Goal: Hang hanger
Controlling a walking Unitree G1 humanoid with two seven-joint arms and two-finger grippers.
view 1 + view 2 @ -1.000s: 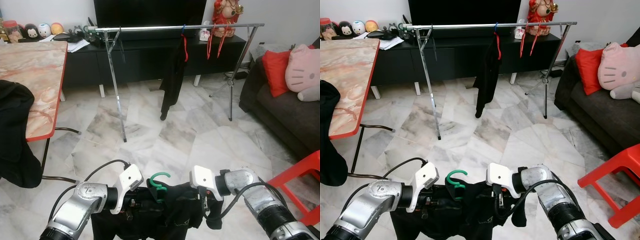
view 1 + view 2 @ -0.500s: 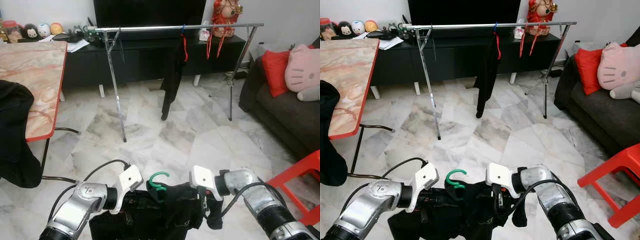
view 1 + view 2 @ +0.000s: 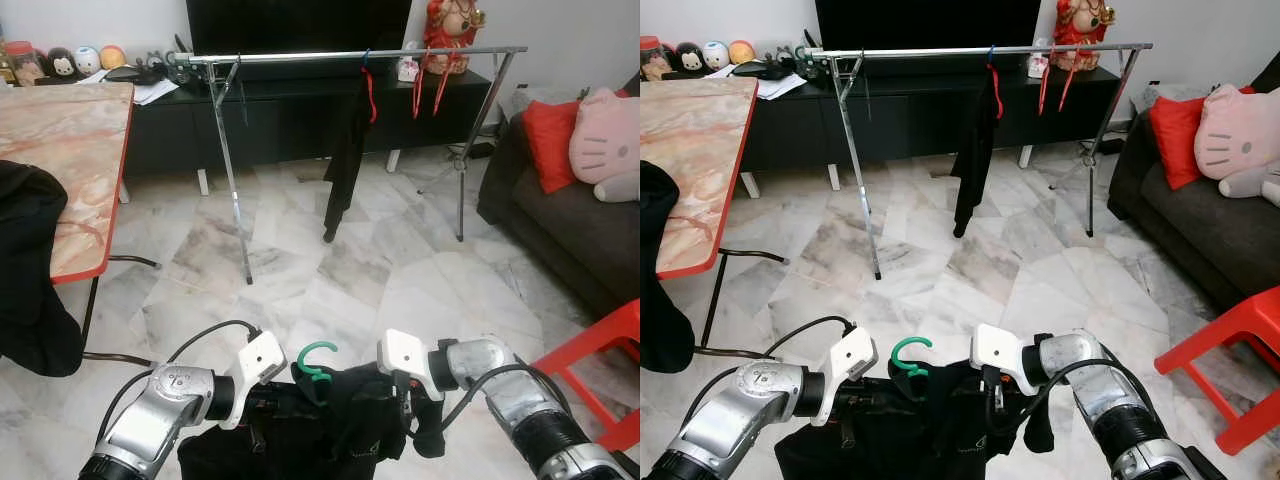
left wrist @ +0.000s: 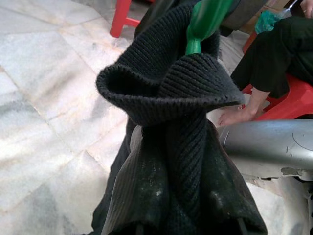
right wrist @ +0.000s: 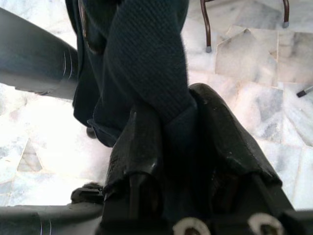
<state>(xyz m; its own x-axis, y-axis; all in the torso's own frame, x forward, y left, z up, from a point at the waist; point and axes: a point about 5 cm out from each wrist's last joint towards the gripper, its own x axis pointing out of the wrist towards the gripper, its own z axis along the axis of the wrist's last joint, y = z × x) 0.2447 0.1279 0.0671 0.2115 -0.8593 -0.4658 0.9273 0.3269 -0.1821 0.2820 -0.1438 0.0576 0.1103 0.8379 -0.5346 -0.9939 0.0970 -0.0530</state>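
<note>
A black garment (image 3: 325,425) on a green hanger, with its hook (image 3: 318,356) sticking up, hangs low in front of me between both grippers. My left gripper (image 3: 262,408) grips the garment's left side; in the left wrist view the knit cloth (image 4: 171,147) covers the fingers and the green hanger neck (image 4: 205,19) rises beyond. My right gripper (image 3: 408,405) is shut on the right side, its black fingers (image 5: 139,147) pinching dark fabric (image 5: 146,63). The silver clothes rail (image 3: 350,54) stands across the room, well ahead of both grippers.
On the rail hang a black garment on a red hanger (image 3: 350,150) and bare red hangers (image 3: 430,85). A marble-top table (image 3: 70,150) with a dark cloth stands left, a sofa (image 3: 570,220) and red stool (image 3: 610,360) right. A person's foot (image 4: 234,115) rests by a red chair.
</note>
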